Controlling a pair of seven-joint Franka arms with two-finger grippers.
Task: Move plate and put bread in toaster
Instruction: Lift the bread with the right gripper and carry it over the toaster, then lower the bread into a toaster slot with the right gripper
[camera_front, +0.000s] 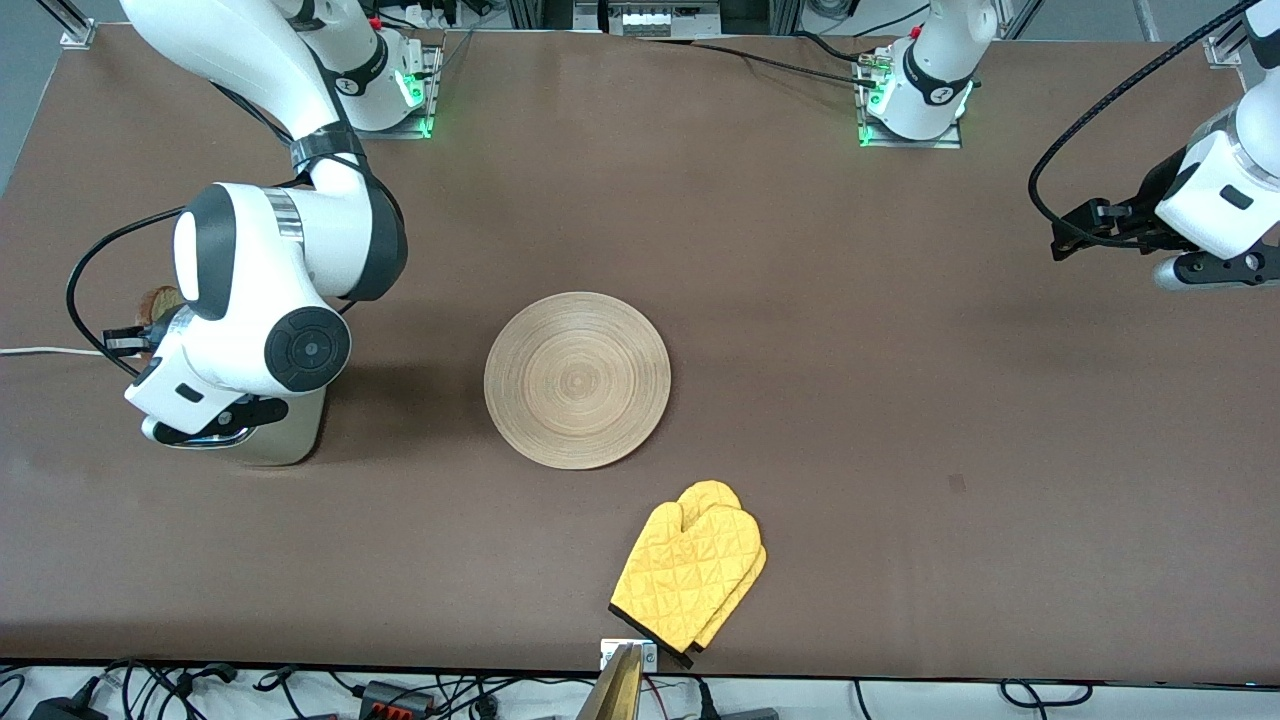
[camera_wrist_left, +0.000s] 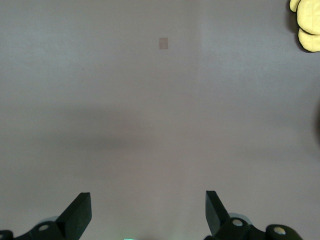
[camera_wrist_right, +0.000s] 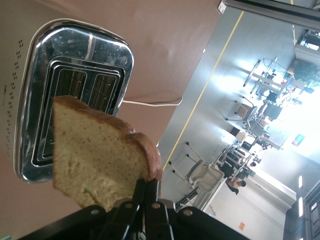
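Note:
The light-wood plate (camera_front: 577, 380) lies flat mid-table with nothing on it. The toaster (camera_front: 292, 440) stands toward the right arm's end, mostly hidden under that arm; the right wrist view shows its chrome top and two open slots (camera_wrist_right: 75, 90). My right gripper (camera_wrist_right: 147, 189) is shut on the crust edge of the bread (camera_wrist_right: 97, 160) and holds it in the air over the toaster, outside the slots. In the front view, the gripper (camera_front: 128, 342) and a bit of crust (camera_front: 160, 300) show beside the arm. My left gripper (camera_front: 1070, 240), (camera_wrist_left: 147, 215) is open and empty, waiting over bare table.
A yellow oven mitt (camera_front: 690, 575) lies near the table's front edge, nearer the camera than the plate; its tip shows in the left wrist view (camera_wrist_left: 306, 25). The toaster's white cord (camera_front: 40, 351) runs off the right arm's end of the table.

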